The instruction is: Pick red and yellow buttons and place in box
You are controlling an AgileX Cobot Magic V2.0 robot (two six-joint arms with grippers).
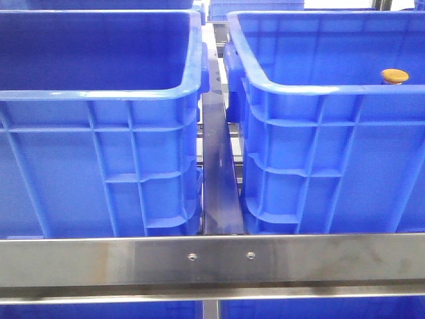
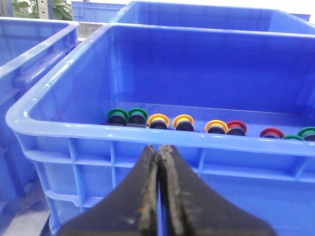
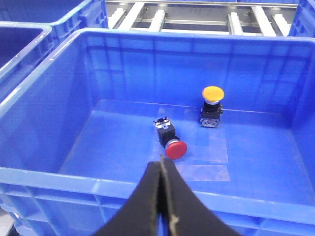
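**Two blue crates, both pairs of fingers pressed together and holding nothing**

Nearest the front camera ran a steel crossbar [image 1: 212,262] with two screw heads, spanning the whole width below the crates. Behind it stood the left crate [image 1: 99,133] and the right crate [image 1: 332,139], side by side and apart, with a dark rail [image 1: 218,173] in the gap between them. Over the near rim of the right crate, toward its right end, only the orange-yellow cap of the yellow button [image 1: 394,76] showed; no arm appeared in this view.

In the left wrist view, the left gripper [image 2: 158,196] hung just outside the near wall of a blue bin [image 2: 147,162], its black fingers [image 2: 184,201] closed flat against each other with nothing between them. Along the bin floor beyond lay a row of ring-capped buttons: green [image 2: 127,117], yellow [image 2: 171,121] and red [image 2: 256,130], close beside one another.

In the right wrist view, the right gripper [image 3: 161,201] likewise hung at the near rim of its crate [image 3: 59,123], fingers [image 3: 184,206] shut together and empty. On the crate floor the red button [image 3: 173,143] lay tipped on its side, cap toward the gripper. The yellow button [image 3: 212,105] stood upright on its dark base, near the red one but not touching it. Patches of clear tape [image 3: 211,160] showed on the floor between and beside them.
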